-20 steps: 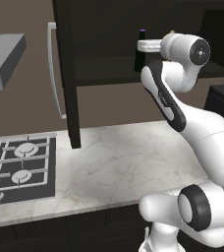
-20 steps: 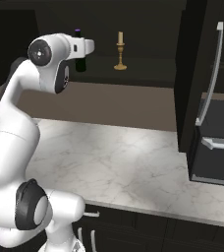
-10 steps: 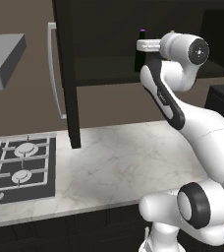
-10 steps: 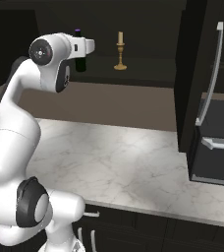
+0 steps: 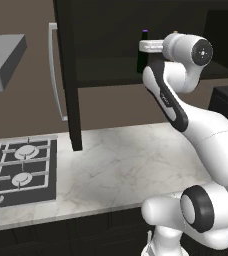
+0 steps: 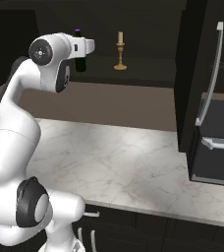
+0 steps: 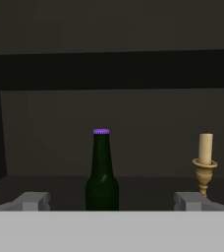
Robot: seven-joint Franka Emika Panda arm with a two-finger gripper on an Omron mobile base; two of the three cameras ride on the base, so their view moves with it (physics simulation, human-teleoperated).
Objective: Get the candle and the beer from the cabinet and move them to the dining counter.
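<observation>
The beer (image 7: 102, 172), a dark bottle with a purple cap, stands upright on the shelf of the open cabinet (image 5: 66, 75). It sits straight ahead of my gripper (image 7: 111, 202), between the lines of the two spread fingertips (image 7: 33, 201) and a little beyond them. The gripper is open and holds nothing. The tan candle (image 7: 205, 165) stands on the same shelf to the bottle's right, apart from it. From the right base view the hand (image 6: 87, 46) is level with the beer (image 6: 79, 64), and the candle (image 6: 120, 50) stands free further right. The dining counter is out of view.
Below the cabinet runs a marble counter (image 5: 126, 165) with a gas hob (image 5: 21, 170) at its left and a grey hood (image 5: 3, 60) above that. The cabinet's doors stand swung open on both sides, their silver handles (image 6: 210, 83) sticking out to the sides.
</observation>
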